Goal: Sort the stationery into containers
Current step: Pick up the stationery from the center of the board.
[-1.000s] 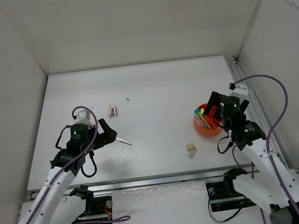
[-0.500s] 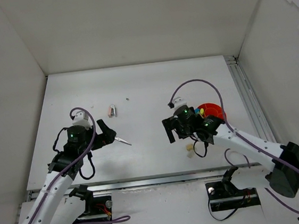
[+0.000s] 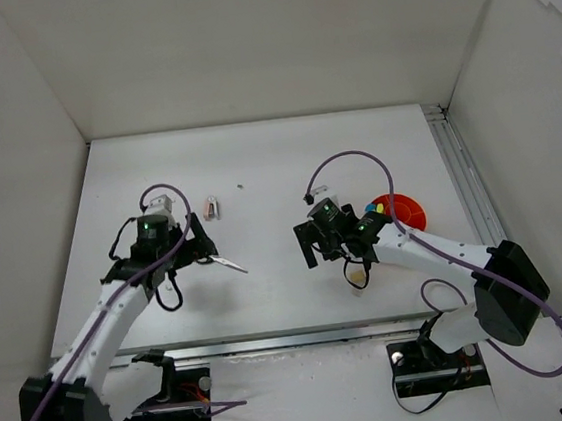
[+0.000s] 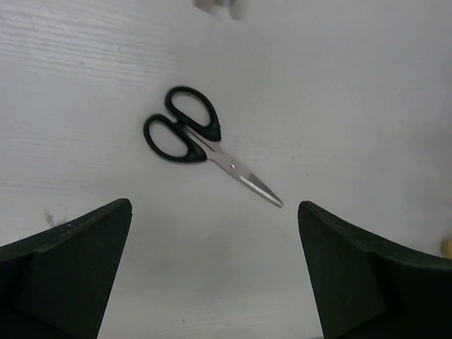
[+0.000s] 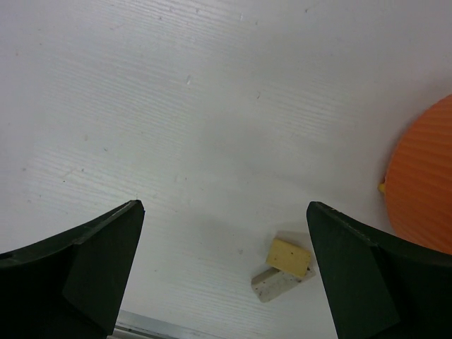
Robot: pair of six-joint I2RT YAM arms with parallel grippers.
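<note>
Black-handled scissors point(image 4: 189, 133) lie flat on the white table, blades pointing right; the top view shows the scissors point(image 3: 229, 264) just right of my left gripper point(image 3: 203, 253). That left gripper point(image 4: 214, 205) hovers open and empty just short of the blade tip. A pinkish clip point(image 3: 211, 209) lies farther back. A yellow eraser point(image 5: 288, 256) rests against a white eraser point(image 5: 274, 284). My right gripper point(image 5: 224, 205) is open and empty above bare table, the erasers near its right finger. The orange-red pot point(image 3: 402, 212) stands right of the right gripper point(image 3: 311, 247), partly hidden by the arm.
White walls enclose the table on three sides. A metal rail point(image 3: 458, 172) runs along the right edge. The pot's ribbed orange side point(image 5: 424, 191) fills the right border of the right wrist view. The clip shows as a blur point(image 4: 219, 6) at the top of the left wrist view.
My right arm has swung left from the pot to above the table beside the erasers, its jaws opening a little wider. The left gripper has edged slightly toward the back.
</note>
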